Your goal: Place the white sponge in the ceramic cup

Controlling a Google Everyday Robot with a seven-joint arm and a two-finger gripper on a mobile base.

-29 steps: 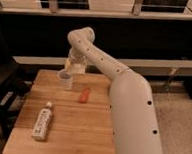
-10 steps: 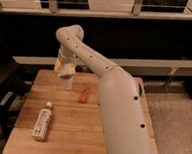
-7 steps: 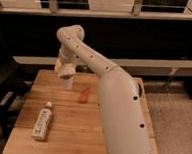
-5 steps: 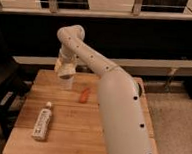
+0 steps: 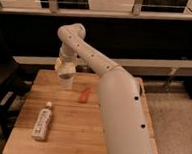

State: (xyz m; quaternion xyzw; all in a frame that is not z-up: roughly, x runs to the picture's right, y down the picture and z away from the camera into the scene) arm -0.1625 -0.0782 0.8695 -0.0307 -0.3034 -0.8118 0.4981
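The gripper [image 5: 66, 69] hangs at the upper left of the wooden table [image 5: 85, 131], directly over the ceramic cup [image 5: 66, 82], which it largely hides. A pale yellowish-white patch at its left edge appears to be the white sponge [image 5: 57, 64]; whether it is held cannot be told, though the claw is wide open. The white arm [image 5: 113, 93] sweeps from lower right. A small red object [image 5: 84, 94] lies at table centre; a white bottle [image 5: 42, 123] lies on its side, lower left.
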